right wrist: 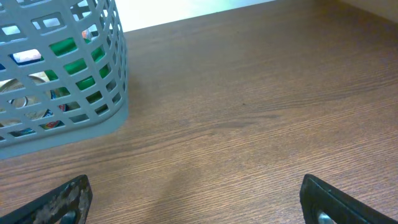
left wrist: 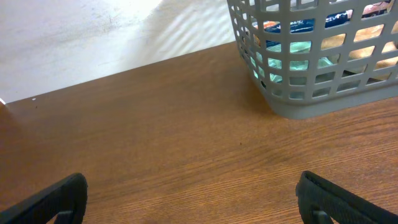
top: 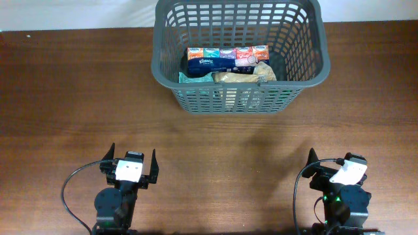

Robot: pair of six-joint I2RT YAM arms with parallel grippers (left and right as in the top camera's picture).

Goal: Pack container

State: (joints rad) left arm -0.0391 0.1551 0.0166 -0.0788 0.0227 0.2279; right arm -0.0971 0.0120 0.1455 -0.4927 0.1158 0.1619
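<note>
The dark grey slotted basket (top: 168,72) stands at the far middle of the wooden table. Inside it lie a blue tissue pack (top: 225,59), a tan bag (top: 245,75) and a teal packet (top: 194,77). It also shows in the left wrist view (left wrist: 311,102) at top right and in the right wrist view (right wrist: 93,121) at top left. My left gripper (top: 132,158) (left wrist: 193,193) is open and empty near the table's front edge at the left. My right gripper (top: 332,160) (right wrist: 196,196) is open and empty near the front edge at the right. Both are far from the basket.
Bare brown wooden table (top: 65,98) lies between the grippers and the basket. A white wall or surface (left wrist: 93,37) runs beyond the table's far edge.
</note>
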